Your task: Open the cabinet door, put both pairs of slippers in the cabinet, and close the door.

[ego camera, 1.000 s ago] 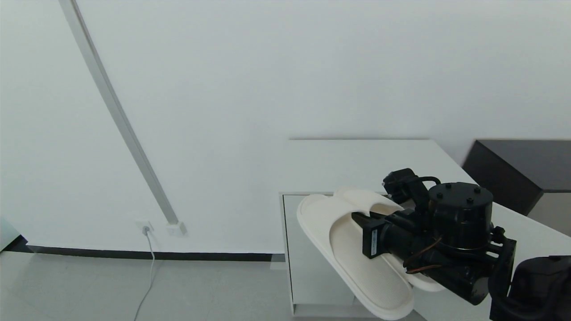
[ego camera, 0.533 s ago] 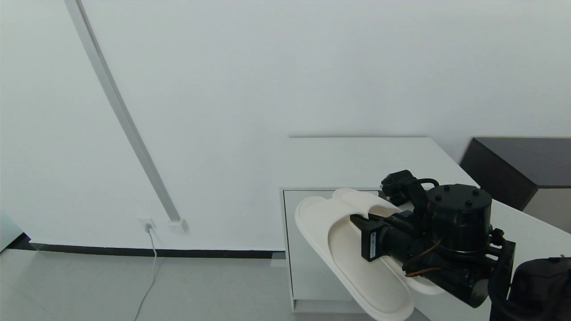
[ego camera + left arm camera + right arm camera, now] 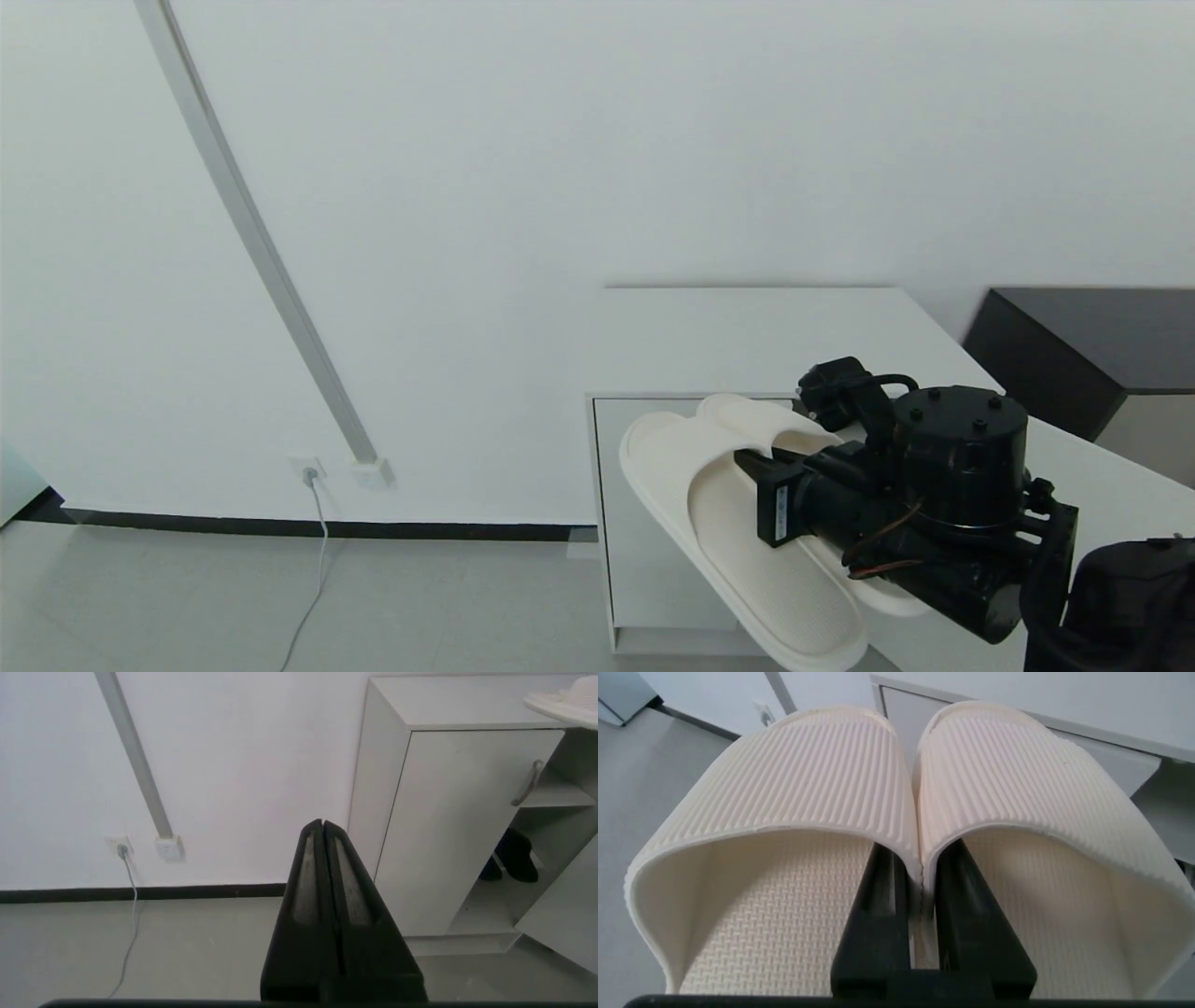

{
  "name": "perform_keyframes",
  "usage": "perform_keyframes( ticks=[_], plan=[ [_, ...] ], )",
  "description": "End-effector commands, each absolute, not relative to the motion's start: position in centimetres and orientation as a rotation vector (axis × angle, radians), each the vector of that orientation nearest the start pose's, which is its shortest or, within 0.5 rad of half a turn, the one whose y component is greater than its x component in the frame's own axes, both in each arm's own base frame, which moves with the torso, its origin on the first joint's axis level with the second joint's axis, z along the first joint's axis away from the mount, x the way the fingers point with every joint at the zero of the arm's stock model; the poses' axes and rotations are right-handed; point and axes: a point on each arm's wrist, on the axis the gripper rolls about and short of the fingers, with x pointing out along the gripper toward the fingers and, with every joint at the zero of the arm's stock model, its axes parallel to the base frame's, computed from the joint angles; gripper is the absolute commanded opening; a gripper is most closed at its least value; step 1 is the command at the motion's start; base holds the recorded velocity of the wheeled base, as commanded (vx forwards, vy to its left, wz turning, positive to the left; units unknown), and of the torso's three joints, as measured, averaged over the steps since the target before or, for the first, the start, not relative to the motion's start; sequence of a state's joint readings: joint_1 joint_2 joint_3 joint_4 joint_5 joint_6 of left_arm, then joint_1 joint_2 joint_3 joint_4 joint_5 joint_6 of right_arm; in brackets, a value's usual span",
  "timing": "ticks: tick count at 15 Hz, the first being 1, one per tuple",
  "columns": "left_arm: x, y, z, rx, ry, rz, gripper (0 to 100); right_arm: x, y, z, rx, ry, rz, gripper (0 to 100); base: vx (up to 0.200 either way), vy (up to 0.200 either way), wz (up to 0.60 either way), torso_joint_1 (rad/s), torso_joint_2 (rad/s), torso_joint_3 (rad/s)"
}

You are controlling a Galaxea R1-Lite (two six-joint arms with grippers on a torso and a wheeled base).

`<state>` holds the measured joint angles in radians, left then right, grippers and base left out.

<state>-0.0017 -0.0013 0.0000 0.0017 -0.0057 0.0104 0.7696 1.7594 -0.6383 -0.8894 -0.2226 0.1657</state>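
My right gripper [image 3: 761, 467] is shut on a pair of cream slippers [image 3: 747, 560], held side by side above the front left corner of the white cabinet [image 3: 747, 336]. In the right wrist view its fingers [image 3: 878, 924] pinch the two adjoining inner strap edges of the cream slippers [image 3: 822, 775]. My left gripper [image 3: 322, 835] is shut on nothing, low and off to the left of the cabinet. From there the cabinet door [image 3: 458, 840] with its handle [image 3: 528, 782] stands open, and a dark pair of slippers [image 3: 512, 854] lies on a shelf inside.
A grey wall trunking [image 3: 252, 243] slants down to a socket with a trailing cable [image 3: 306, 481]. Dark furniture [image 3: 1083, 345] stands right of the cabinet. Bare floor [image 3: 280, 597] lies to the left.
The head view has shifted slightly since a second ago. The cream slippers stay in my right gripper in the same place; nothing else has moved.
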Motion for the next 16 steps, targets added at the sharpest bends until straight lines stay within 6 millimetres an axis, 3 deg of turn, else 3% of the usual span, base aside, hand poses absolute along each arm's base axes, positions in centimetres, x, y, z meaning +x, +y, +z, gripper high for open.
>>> perform_keyframes(
  ticks=[1, 16],
  plan=[
    [-2.28, -0.01, 7.53, 0.011, 0.001, -0.008, 0, 21.87, 20.58, 14.49, 0.046, 0.256, 0.527, 0, 0.0, -0.2, 0.0, 0.007, 0.0, 0.012],
    [-2.28, -0.01, 7.53, 0.011, 0.001, -0.008, 0, 21.7, 20.67, 14.24, 0.043, 0.263, 0.531, 0, 0.0, -0.2, 0.0, 0.003, 0.0, 0.001]
  ],
)
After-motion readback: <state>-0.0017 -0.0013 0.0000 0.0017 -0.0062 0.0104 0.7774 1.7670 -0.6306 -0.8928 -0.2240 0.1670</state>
